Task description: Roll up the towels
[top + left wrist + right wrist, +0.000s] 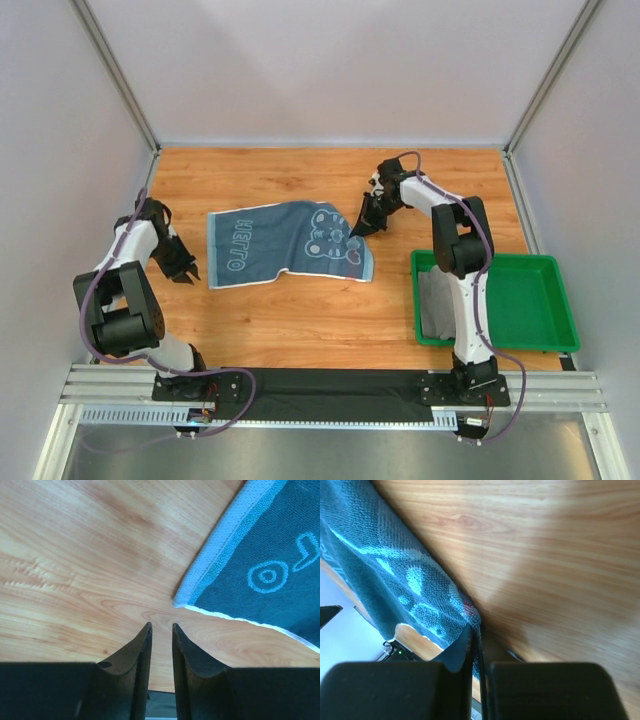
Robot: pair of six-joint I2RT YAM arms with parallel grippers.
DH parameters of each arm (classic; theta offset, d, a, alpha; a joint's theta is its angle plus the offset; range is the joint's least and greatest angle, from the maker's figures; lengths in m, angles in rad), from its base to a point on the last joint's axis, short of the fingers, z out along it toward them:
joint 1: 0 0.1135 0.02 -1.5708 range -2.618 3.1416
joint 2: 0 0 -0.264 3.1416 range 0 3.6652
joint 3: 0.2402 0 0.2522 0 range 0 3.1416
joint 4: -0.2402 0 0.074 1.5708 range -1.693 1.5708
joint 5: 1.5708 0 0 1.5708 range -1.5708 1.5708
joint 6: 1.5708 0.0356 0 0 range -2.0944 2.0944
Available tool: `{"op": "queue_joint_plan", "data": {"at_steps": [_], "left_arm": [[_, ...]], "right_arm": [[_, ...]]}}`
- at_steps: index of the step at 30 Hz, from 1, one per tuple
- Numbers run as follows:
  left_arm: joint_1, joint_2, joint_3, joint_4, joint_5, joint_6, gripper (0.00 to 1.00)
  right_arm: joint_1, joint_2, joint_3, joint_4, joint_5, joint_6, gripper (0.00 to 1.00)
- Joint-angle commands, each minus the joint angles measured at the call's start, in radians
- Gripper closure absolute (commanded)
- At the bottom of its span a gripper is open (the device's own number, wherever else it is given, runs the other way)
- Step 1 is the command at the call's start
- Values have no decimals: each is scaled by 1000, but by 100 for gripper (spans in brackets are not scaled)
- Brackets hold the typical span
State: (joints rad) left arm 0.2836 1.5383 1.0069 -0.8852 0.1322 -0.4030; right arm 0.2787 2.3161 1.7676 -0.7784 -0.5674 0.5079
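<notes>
- The blue towel (285, 245) is lying spread flat in the middle of the bench (300, 325), a little toward the far edge, with its long side running left to right and its lettering facing up.
- Its right end is looking rumpled and slightly raised, not lying flat like the rest.
- In the right wrist view the blue towel (395, 580) is draping down to the fingers, thick and looped, so I am judging it soft, light and floppy; it will be sagging wherever it is not supported.
- The right gripper (360, 224) is sitting over that right end, and up close the right gripper (476, 630) is showing its fingers pressed together on the cloth's edge.
- The left gripper (185, 268) is hovering just off the towel's near left corner, touching nothing.
- From its own camera the left gripper (161, 627) is showing a narrow gap between its fingers, nothing between them, with the blue towel (270, 555) and its pale hem (220, 545) just ahead.
- My call: that hem at the corners is the place to be pinching, since the weave there looks firmer, and both ends will be needing a hold for an even roll.
- A grey towel (435, 305) is waiting in the green tray (525, 300) at the near right corner, partly hidden behind the right arm.
</notes>
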Motion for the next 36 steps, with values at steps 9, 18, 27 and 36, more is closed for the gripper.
{"op": "queue_joint_plan", "data": {"at_steps": [9, 18, 27, 36], "left_arm": [[-21, -23, -1, 35, 52, 15, 74], [-27, -27, 1, 35, 49, 12, 76], [-35, -29, -1, 35, 52, 13, 77], [-44, -33, 1, 37, 50, 15, 77]], "right_arm": [[229, -257, 78, -93, 420, -238, 100], [473, -241, -28, -82, 729, -398, 39], [380, -299, -65, -24, 650, -264, 32], [171, -247, -135, 57, 314, -114, 38]]}}
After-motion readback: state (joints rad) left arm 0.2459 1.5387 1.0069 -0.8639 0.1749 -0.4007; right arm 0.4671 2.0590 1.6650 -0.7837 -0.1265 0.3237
